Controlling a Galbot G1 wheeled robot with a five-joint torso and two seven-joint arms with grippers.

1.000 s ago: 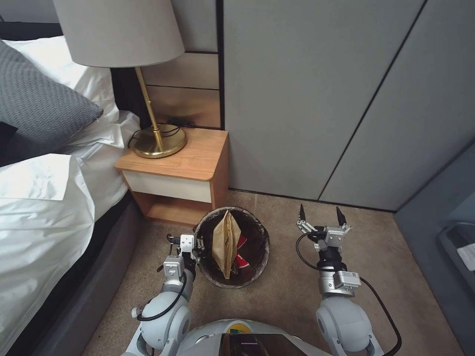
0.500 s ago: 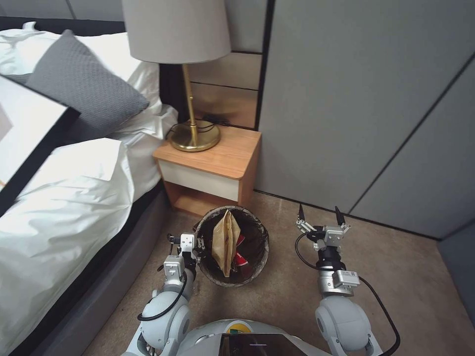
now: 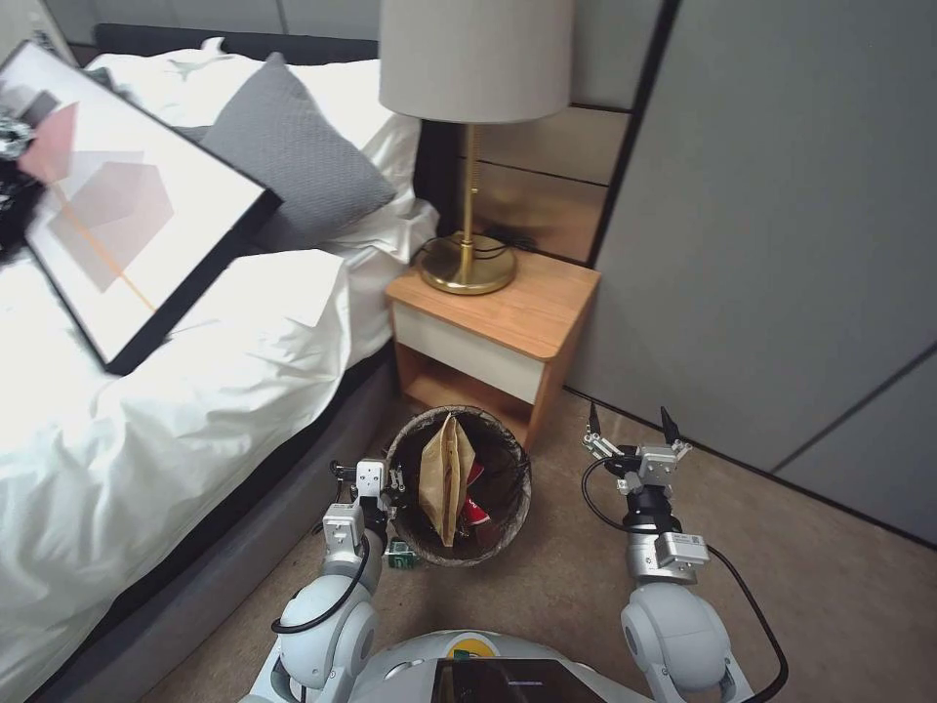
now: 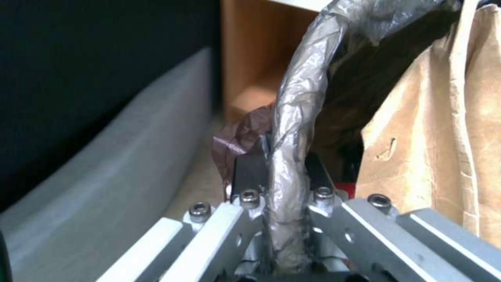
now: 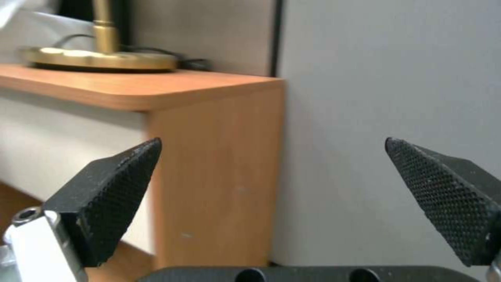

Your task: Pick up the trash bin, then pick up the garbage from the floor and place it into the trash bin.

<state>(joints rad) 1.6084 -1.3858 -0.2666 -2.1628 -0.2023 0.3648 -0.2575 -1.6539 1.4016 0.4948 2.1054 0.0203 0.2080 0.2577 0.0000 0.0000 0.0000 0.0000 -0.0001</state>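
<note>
**Caller:** Trash bin (image 3: 459, 488), the small round tapered one with a dark brown plastic liner crumpled over its rim — it's up in the left gripper (image 3: 383, 496), fingers clamped on the lined rim on the bed side.

**Analyst:** And the left wrist view confirms it: the bagged rim (image 4: 292, 129) runs straight down between the two metal jaws, pinched tight. What's inside?

**Caller:** A tan paper bag (image 3: 444, 478) standing upright in the middle, with a red-and-white paper carton (image 3: 475, 510) tucked just beside it, lower down.

**Analyst:** The same bag's brown face (image 4: 444, 129) sits right next to the held rim. Where's the right arm?

**Caller:** The right gripper (image 3: 631, 426) hovers over the tan carpet, well apart from the bin, its black pointed fingers (image 5: 112, 196) spread wide with nothing between them.

**Analyst:** Straight ahead of it: the light-wood nightstand (image 3: 508, 327), a brass lamp base (image 3: 467, 266) on top. The bin hangs just in front of that nightstand, beside the white-sheeted bed (image 3: 195, 410).
</note>
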